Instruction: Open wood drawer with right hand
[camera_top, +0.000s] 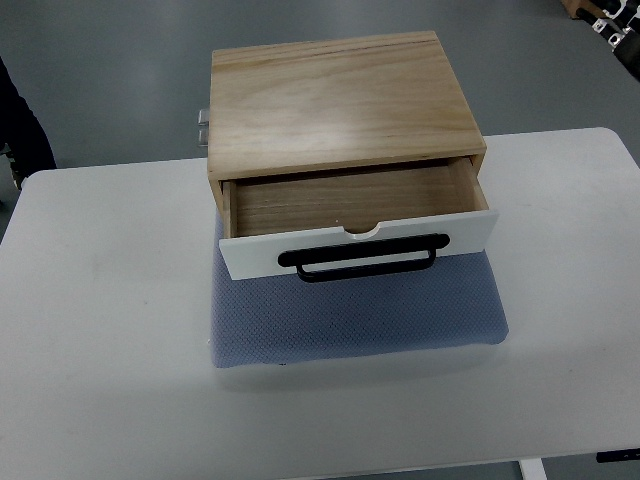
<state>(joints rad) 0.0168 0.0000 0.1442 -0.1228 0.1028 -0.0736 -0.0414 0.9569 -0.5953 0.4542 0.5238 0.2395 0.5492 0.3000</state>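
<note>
Since neither robot hand shows anywhere in the top view, their state cannot be told; the wood drawer already stands pulled out of its box, empty, its black handle facing the robot's side, so the task looks done. The box sits on a blue mat, probably against sliding, on a white table over grey floor.
</note>
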